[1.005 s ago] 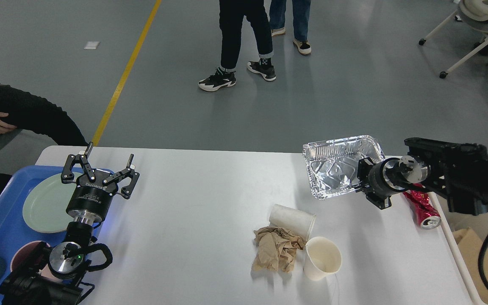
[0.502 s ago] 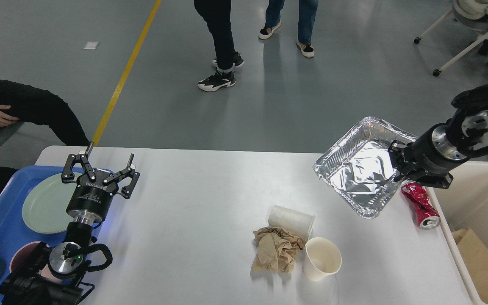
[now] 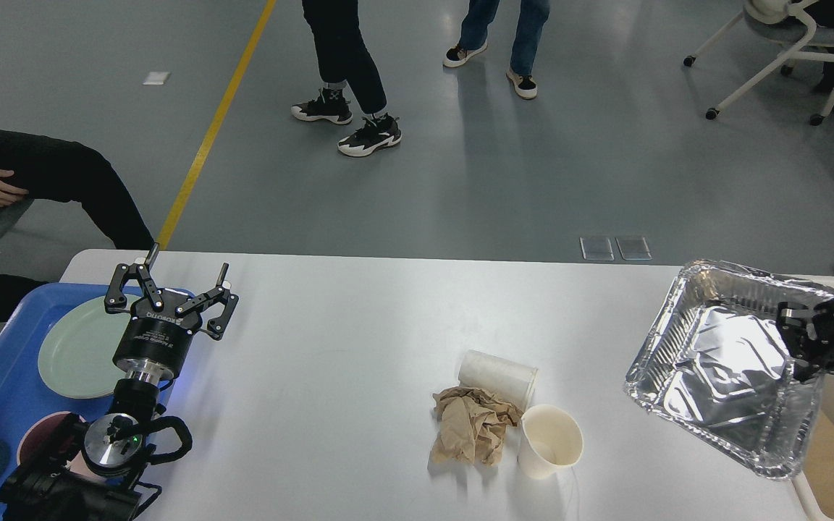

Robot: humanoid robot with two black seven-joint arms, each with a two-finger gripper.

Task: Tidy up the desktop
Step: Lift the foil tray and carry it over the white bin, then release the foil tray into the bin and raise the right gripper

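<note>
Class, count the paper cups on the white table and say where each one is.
2. One paper cup lies on its side behind the crumpled brown paper; the other paper cup stands upright to the paper's right. None seems hidden.

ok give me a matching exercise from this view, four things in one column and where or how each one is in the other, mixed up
Things:
1. foil tray
2. green plate
3. upright paper cup
4. left gripper

States:
A. lying on the blue tray
B. open, holding nothing
C. standing on the desktop beside the crumpled brown paper
D. held tilted at the table's right end by the right gripper

Pairs: 1-D, 2-A, 3-C, 4-B
</note>
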